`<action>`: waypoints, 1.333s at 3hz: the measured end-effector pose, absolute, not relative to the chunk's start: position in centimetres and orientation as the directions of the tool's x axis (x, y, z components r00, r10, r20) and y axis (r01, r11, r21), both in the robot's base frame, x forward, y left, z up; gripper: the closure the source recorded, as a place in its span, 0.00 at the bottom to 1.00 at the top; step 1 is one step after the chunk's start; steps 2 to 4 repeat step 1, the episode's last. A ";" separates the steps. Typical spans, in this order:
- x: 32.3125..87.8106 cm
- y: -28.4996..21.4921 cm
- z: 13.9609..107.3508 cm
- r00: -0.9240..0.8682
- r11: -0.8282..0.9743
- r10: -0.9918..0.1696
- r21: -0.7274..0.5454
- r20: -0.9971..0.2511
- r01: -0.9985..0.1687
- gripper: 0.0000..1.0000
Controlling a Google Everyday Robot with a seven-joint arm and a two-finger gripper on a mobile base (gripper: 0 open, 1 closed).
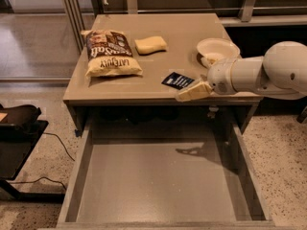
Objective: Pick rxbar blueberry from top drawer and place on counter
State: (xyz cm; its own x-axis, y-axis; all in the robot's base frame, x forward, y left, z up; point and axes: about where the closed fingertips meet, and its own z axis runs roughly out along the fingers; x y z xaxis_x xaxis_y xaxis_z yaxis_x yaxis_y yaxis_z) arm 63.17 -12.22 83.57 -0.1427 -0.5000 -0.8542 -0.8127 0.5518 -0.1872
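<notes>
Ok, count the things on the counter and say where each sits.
4 on the counter: chip bag at left, yellow sponge beside it, white bowl at right, rxbar blueberry near the front edge with the gripper just beside it. The arm may hide more.

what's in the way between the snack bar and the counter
Nothing visible. The snack bar is already at the counter's front edge, right beside the gripper. The chip bag, sponge and bowl lie apart from it.

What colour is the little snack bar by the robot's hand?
The rxbar blueberry is dark navy with white lettering, by the gripper; camera view.
</notes>
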 end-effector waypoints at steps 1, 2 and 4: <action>63.2 -12.2 83.6 -0.143 0.552 -0.500 -0.187 -0.854 -0.813 0.00; 63.2 -12.2 83.6 -0.143 0.552 -0.500 -0.187 -0.854 -0.813 0.00; 63.2 -12.2 83.6 -0.143 0.552 -0.500 -0.187 -0.854 -0.813 0.00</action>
